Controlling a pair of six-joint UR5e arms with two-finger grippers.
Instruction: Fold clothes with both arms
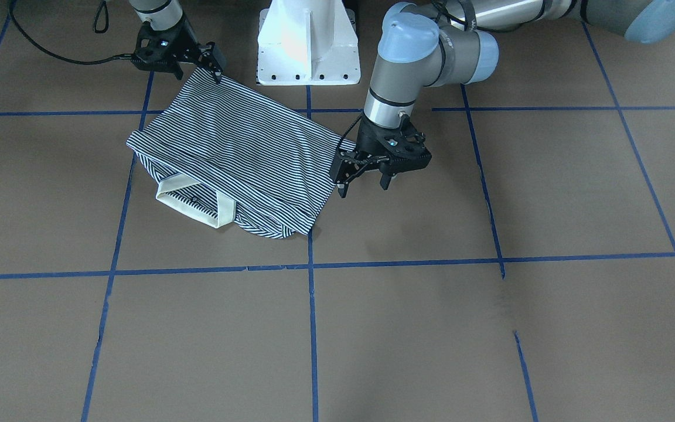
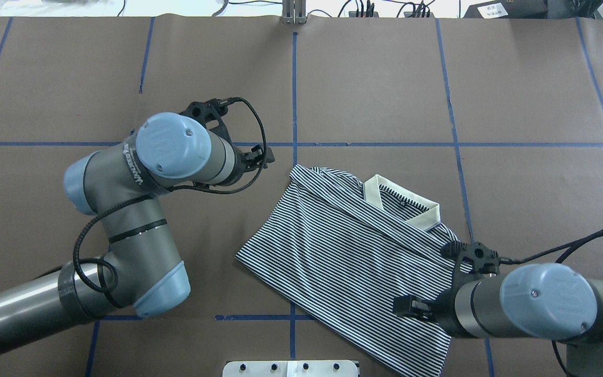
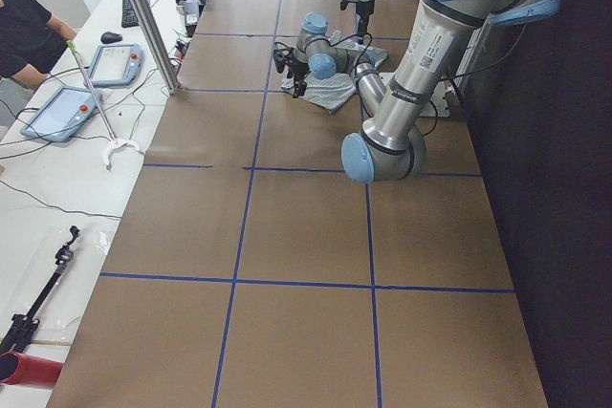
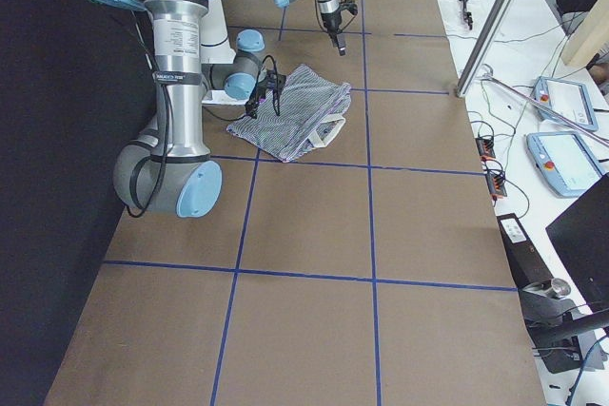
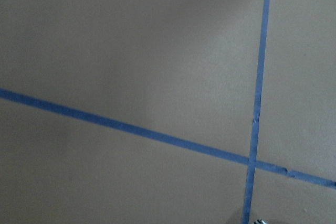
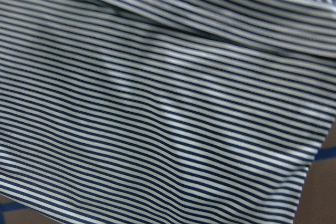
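Seen from overhead, the shirt [image 2: 343,251] lay folded on the table [image 2: 437,78] at about 5 o'clock from centre. It sat on a slant, stripes running diagonally, with the cream collar [image 2: 401,201] up at the shirt's 1 o'clock. And there was the left claw [image 1: 363,186], off the fabric at the shirt's 10 o'clock in that view, just beside the far corner and not touching it. The front view showed its jaws spread wide with only bare table beneath them. Its wrist camera saw just brown table and two crossing lines of blue tape [image 5: 257,77]. Over to the right claw [image 1: 198,73], down at the shirt's 5 o'clock from overhead, above the hem on the side nearest the white base [image 1: 308,47]. From the front its jaws stood apart as well, straddling a hem corner with both fingertips above the cloth. That corner lay flat on the table below it. Its wrist camera was filled edge to edge with navy-and-white stripes, with a fold running across the top. In the front view the collar stood open like a loop at the shirt's 7 o'clock, and a lower layer of striped cloth bulged out beneath it.
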